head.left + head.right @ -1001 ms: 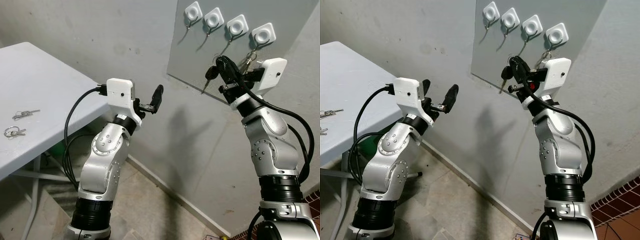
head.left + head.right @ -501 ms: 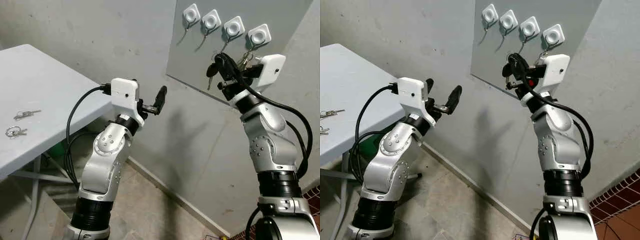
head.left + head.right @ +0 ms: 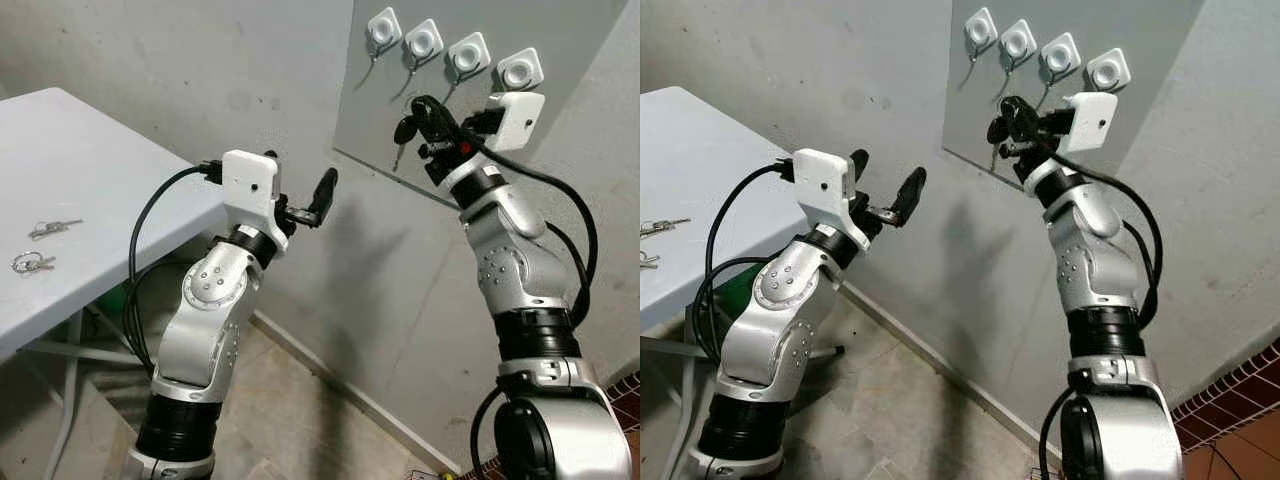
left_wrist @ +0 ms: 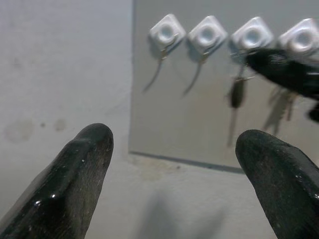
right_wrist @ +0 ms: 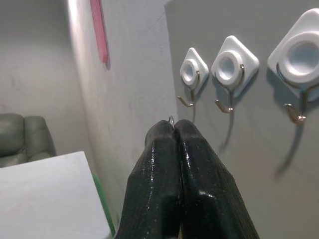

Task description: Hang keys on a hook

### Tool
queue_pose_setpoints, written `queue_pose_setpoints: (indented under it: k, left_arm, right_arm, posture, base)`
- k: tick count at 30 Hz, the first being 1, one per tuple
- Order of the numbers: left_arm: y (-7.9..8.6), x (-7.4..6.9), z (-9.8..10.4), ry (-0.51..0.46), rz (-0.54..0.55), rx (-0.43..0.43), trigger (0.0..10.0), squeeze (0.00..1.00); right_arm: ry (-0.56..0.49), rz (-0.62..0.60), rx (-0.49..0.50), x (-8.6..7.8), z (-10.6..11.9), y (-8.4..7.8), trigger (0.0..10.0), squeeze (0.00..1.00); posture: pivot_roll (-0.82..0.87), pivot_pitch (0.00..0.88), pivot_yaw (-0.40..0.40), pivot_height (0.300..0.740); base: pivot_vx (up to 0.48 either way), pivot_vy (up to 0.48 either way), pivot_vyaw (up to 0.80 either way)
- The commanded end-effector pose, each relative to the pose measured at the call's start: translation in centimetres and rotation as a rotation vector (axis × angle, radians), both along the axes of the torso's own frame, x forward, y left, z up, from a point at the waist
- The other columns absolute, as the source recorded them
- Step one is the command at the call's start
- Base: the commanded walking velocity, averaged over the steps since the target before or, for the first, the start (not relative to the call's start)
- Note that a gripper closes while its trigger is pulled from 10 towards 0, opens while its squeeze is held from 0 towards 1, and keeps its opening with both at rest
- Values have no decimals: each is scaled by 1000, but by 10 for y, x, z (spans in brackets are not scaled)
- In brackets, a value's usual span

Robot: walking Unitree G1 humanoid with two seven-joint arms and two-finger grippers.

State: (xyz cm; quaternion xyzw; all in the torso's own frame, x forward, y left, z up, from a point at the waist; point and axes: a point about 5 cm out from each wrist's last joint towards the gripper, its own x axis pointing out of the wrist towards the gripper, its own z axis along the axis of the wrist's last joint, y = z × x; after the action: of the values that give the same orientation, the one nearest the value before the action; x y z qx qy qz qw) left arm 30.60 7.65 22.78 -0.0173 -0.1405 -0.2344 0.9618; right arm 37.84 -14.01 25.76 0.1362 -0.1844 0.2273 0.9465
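Your right tool is clenched on the keys, held just below the hooks on the wall board; ring isn't on a hook yet. Left tool released, idle. 2 more sets wait on the table.

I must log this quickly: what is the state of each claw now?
Left claw: open, holding nothing, raised toward the wall.
Right claw: closed on the keys, held up at the hooks.
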Motion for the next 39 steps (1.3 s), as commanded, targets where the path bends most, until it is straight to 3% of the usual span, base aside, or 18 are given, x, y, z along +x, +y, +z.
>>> queue_pose_setpoints:
  k: [1, 10, 24, 39]
  left_arm:
    - [-3, -3, 3, -19, -19, 23, 10000, 0]
    - [-5, -6, 3, -18, -64, 42, 10000, 0]
    - [-8, -5, 1, -1, -96, 48, 10000, 0]
    - [-12, -8, 3, -9, -136, 55, 10000, 0]
  right_arm:
    - [-20, -5, 32, 2, 7, -3, 10000, 0]
    - [18, -32, 201, 11, 8, -9, 10000, 0]
    - [2, -75, 250, 8, 4, -16, 10000, 0]
    - [-20, -17, 267, 5, 7, -9, 10000, 0]
  posture:
    - [82, 0, -74, 740]
    - [77, 0, -46, 740]
    - [48, 0, 9, 740]
    - [45, 0, 20, 740]
  base:
    - [0, 0, 0]
    - [0, 0, 0]
    - [0, 0, 0]
    - [0, 0, 0]
